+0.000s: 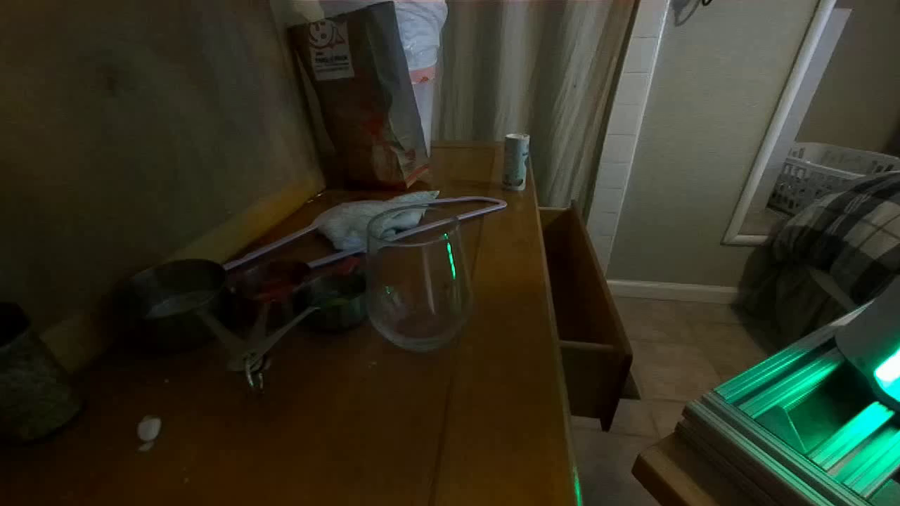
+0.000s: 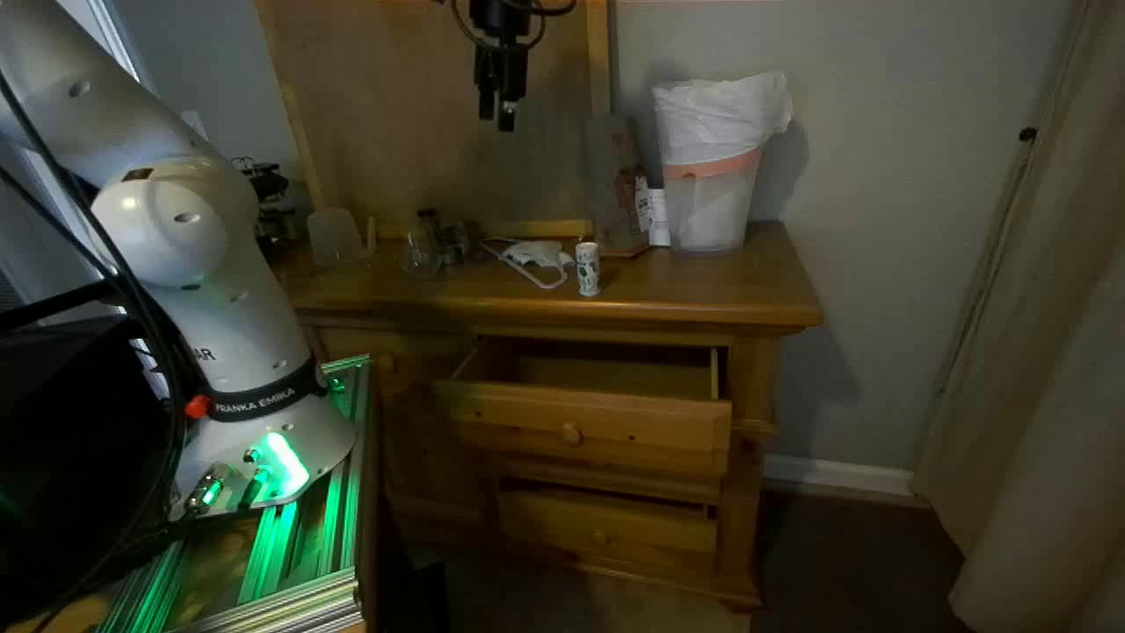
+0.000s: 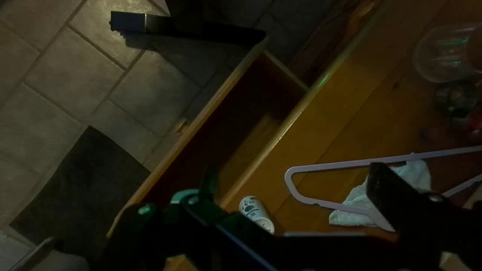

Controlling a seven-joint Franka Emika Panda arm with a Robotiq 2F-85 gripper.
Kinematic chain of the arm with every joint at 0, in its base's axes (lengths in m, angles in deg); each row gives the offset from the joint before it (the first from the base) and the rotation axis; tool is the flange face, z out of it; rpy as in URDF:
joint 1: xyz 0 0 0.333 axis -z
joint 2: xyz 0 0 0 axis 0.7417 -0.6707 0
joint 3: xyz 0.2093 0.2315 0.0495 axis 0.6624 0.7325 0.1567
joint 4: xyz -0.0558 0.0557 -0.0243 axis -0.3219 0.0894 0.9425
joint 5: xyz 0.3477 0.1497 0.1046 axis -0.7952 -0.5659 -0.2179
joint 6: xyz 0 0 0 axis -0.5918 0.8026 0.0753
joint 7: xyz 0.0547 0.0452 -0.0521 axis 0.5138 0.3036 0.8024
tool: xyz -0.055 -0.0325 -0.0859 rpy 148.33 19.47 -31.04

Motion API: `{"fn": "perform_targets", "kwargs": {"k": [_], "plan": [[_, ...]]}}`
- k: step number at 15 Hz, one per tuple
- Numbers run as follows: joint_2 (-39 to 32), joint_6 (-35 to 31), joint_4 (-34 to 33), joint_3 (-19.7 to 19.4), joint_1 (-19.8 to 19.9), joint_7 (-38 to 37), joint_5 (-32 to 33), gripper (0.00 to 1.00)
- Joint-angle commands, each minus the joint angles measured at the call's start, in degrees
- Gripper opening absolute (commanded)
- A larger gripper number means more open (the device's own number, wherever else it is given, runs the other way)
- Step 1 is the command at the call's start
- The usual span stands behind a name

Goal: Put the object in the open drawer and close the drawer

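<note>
Wrist view shows the end effector (image 3: 294, 172) released, its fingers (image 3: 382, 186) parted wide. In both exterior views, the printed cylindrical can (image 2: 588, 269) stands upright near the front edge of the desk (image 2: 712, 286); the upper wooden drawer (image 2: 655, 432) juts out below that edge.

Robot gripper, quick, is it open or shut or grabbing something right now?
Gripper: open, holding nothing; the can stands on the dresser.
</note>
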Motion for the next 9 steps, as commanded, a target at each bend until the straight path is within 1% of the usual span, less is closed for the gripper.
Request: {"fn": "perform_targets", "kwargs": {"k": [1,7,9], "plan": [[0.0,0.2,-0.1,0.4,0.5,0.2,-0.1,1.00],[0.0,0.2,-0.1,0.4,0.5,0.2,-0.1,1.00],[-0.8,-2.5,1.0,0.3,-0.1,2.6,-0.9,1.00]]}}
